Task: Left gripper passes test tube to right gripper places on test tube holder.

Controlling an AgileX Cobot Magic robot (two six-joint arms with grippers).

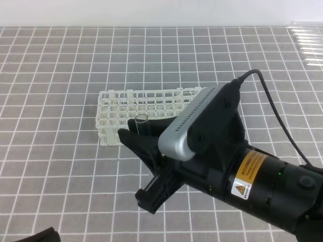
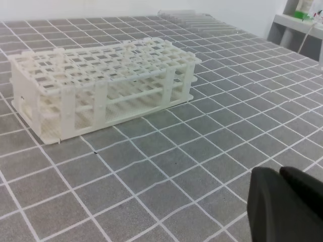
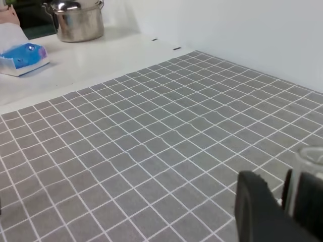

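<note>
The test tube point(image 1: 141, 121) is held upright in the right hand point(image 1: 132, 132), above the test tube holder point(image 1: 126, 108) mid-desk. Placement is underway; lowering into a hole is needed next.

A grey white-gridded mat point(image 1: 60, 166) meets a pale wall point(image 3: 242, 30); beyond, perhaps a white counter point(image 3: 96, 55).

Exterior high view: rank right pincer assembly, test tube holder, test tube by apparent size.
1. Right pincer with its casing and arm: largest, though it sits nearest the camera, which inflates it.
2. Test tube holder: next; its right end is hidden behind the casing.
3. Test tube: smallest; only the rim and a short length show between the jaws.
</note>
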